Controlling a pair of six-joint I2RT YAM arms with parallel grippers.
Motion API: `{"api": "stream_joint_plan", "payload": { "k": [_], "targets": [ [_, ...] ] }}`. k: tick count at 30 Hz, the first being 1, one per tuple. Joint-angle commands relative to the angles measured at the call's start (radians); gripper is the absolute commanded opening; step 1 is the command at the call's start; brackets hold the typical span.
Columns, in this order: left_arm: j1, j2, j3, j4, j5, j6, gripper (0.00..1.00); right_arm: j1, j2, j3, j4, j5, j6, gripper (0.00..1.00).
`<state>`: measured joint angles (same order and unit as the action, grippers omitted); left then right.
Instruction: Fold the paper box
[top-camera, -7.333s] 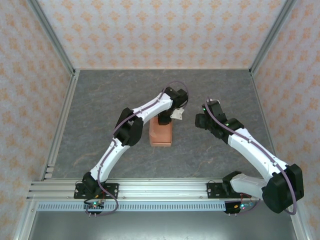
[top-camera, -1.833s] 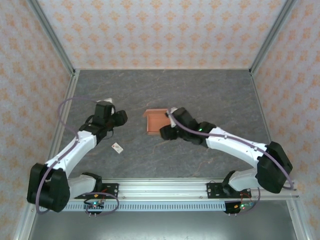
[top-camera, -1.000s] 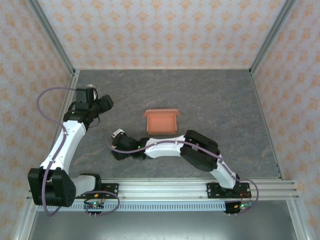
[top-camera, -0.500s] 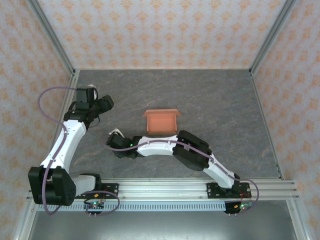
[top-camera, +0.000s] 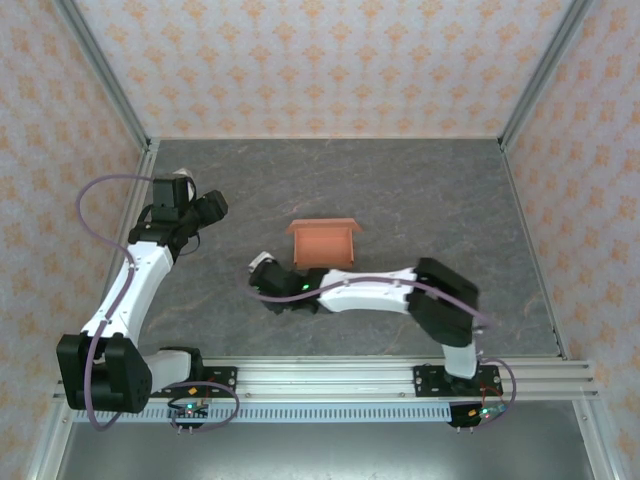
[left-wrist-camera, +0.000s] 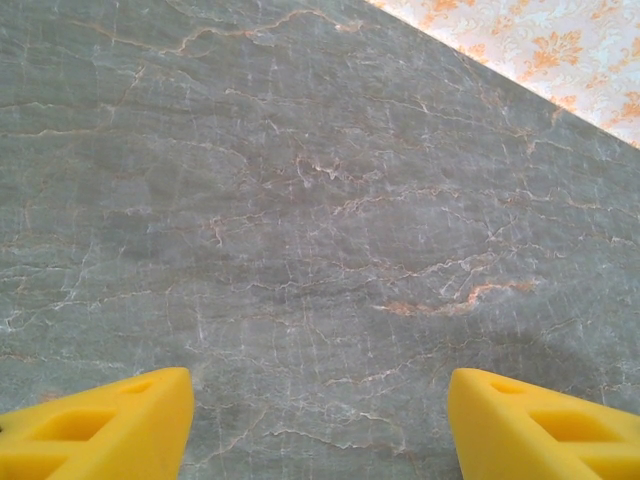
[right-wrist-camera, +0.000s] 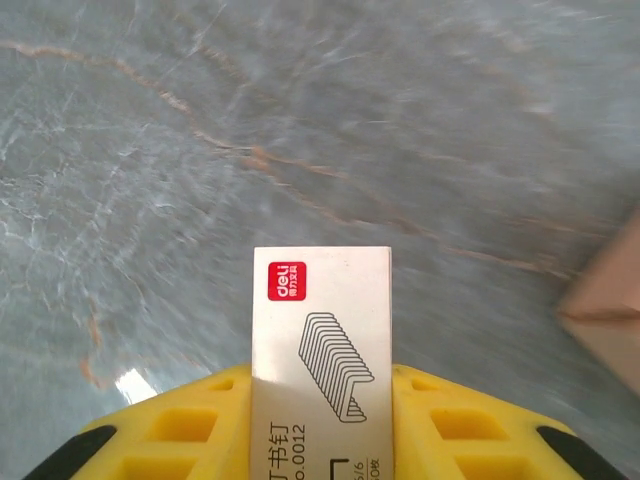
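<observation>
- The right arm (top-camera: 370, 293) reaches from its base at the near edge toward 10 o'clock, low over the grey marbled stone surface (top-camera: 430, 190).
- Its jaws are clenched on a small white cardboard packet (right-wrist-camera: 320, 345) with a red logo and a line drawing of staples. The packet sits between the yellow fingers (right-wrist-camera: 170, 430) and touches both.
- The salmon-orange thin cardboard paper box (top-camera: 323, 247) stands on the surface near the middle, at about 1 o'clock from the right jaws, near them but apart.
- In the right wrist view a corner of the paper box shows at 3 o'clock.
- The far edge of the paper box is wider than its body, with small flaps jutting at both ends.
- The left arm (top-camera: 130, 285) stands well apart, at about 10 o'clock from the paper box. Its jaws are released, the yellow fingertips (left-wrist-camera: 100, 430) spread wide with bare surface between them.
</observation>
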<state>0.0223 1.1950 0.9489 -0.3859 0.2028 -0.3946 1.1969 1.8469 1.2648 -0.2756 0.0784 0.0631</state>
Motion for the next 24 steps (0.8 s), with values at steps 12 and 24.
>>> {"api": "stream_joint_plan", "payload": {
  "k": [12, 24],
  "targets": [
    [0.0, -0.103, -0.082, 0.043, 0.034, -0.011, 0.68, -0.282, -0.143, -0.088, -0.039, -0.077, -0.338, 0.32],
    [-0.022, -0.13, -0.108, 0.045, 0.023, -0.002, 0.68, -0.327, 0.004, -0.001, -0.076, -0.031, -0.385, 0.32]
  ]
}}
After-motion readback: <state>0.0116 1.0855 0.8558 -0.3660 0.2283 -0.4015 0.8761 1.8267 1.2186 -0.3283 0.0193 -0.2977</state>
